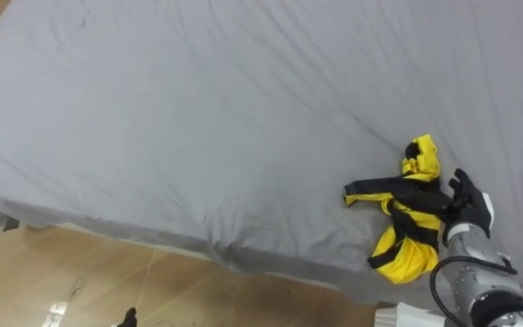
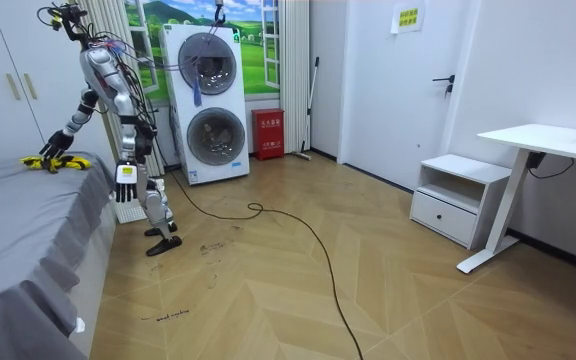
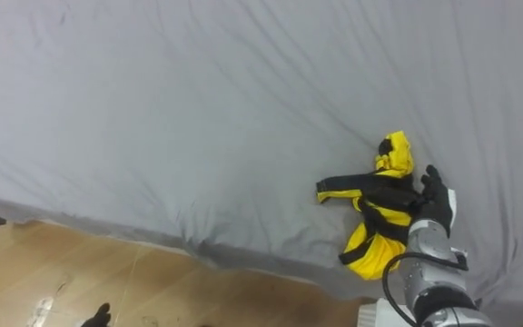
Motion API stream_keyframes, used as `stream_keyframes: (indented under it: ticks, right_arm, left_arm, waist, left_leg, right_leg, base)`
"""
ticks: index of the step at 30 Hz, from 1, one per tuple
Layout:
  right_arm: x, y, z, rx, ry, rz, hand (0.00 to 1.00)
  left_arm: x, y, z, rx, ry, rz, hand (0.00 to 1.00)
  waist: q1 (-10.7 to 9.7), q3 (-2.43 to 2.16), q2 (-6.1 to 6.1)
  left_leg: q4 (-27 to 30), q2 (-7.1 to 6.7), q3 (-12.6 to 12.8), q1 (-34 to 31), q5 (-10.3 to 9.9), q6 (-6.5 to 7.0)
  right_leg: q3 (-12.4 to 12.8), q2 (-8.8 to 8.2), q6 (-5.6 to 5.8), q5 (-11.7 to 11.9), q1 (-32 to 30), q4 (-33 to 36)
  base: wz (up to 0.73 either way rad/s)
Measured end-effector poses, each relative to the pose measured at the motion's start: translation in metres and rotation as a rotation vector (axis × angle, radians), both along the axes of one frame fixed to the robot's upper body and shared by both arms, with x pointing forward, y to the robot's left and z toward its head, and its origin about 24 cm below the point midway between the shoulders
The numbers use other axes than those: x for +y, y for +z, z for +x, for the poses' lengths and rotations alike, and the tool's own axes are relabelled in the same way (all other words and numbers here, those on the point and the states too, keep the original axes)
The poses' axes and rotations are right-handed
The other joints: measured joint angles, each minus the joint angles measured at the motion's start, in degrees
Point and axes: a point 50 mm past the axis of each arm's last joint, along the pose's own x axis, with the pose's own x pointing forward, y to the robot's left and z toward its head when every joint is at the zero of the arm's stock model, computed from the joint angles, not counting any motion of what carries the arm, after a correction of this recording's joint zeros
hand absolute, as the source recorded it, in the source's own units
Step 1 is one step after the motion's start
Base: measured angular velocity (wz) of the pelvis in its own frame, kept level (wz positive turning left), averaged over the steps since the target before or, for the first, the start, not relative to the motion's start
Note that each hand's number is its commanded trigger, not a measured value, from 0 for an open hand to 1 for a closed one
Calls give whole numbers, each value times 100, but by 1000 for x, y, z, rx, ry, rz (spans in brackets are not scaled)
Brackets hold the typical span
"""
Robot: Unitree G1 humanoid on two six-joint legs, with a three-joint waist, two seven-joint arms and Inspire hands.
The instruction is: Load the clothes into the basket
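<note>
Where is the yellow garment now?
The yellow garment lies on the grey bed near its edge, lower right in the eye views, at the right hand.

Silver ribbed forearm, black hand (image 1: 468, 207)

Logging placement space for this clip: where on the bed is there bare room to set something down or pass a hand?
Bare sheet spans everything left of the garment, from near edge to far side, plus the strip above the garment. It is crowded only at the right, where the right hand sits against the garment.
</note>
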Motion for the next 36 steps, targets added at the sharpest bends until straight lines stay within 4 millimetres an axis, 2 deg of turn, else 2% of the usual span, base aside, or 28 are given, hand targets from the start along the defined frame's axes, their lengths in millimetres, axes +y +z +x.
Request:
stream_keyframes:
  ticks: [7,11,15,17,18,19,20,21,32,36]
  right_arm:
    - [2,3,6,20,76,-39,0]
    - [7,-3,3,62,127,-71,0]
    - [6,-5,1,73,123,-71,0]
    - [6,-6,0,84,121,-70,0]
    - [5,-7,-1,88,124,-75,21]
    - [5,-7,-1,89,122,-75,70]
    - [6,-7,-1,90,124,-73,92]
    - [6,-7,-1,91,124,-73,100]
    - [-4,-5,-3,85,81,-62,100]
    - [-5,-5,-4,92,90,-47,100]
  left_arm:
    - [-2,1,4,-3,-3,-3,0]
    - [-3,1,7,0,-21,-3,0]
    - [-7,1,12,-5,-48,-4,0]
    - [-8,2,14,-7,-59,-3,0]
    - [-9,2,17,-10,-68,-2,0]
    - [-9,2,17,-11,-71,-3,0]
    - [-10,2,17,-9,-78,-2,0]
    - [-10,2,17,-6,-78,-3,0]
    - [-12,3,23,-5,-90,-2,0]
    - [-13,4,25,-3,-102,-1,0]
  waist:
    - [21,8,-2]
    - [71,24,1]
    - [62,63,0]
    - [104,66,4]
    - [133,70,8]
    - [139,71,8]
    - [145,73,12]
    - [149,75,15]
    - [212,103,72]
    - [216,98,92]
  left_leg:
    - [4,-1,0,-105,65,11]
    - [-3,3,-30,-110,70,2]
    - [-30,-9,-161,-178,112,-14]
    - [-34,-6,-175,-178,111,-14]
    - [-42,-6,-183,-180,112,-15]
    - [-44,-6,-184,-181,111,-15]
    - [-53,-6,-184,-178,112,-15]
    - [-60,-6,-186,-179,112,-15]
    - [-79,0,-204,-272,122,-31]
    - [-79,4,-204,-344,128,-37]
  right_leg:
    - [-12,-23,-10,9,-139,90]
    - [-25,-5,-19,20,-129,83]
    - [-175,-18,-20,20,-146,73]
    - [-190,-15,-20,20,-146,70]
    - [-208,-15,-21,20,-146,68]
    - [-214,-15,-20,20,-146,68]
    - [-216,-15,-20,21,-146,68]
    - [-220,-15,-20,21,-148,68]
    - [-251,-7,-21,21,-248,65]
    - [-257,-10,-21,21,-323,67]
  base:
    - [0]
    - [2]
    - [16]
    - [5]
    - [0]
    - [0]
    - [0]
    - [0]
    - [0]
    - [0]
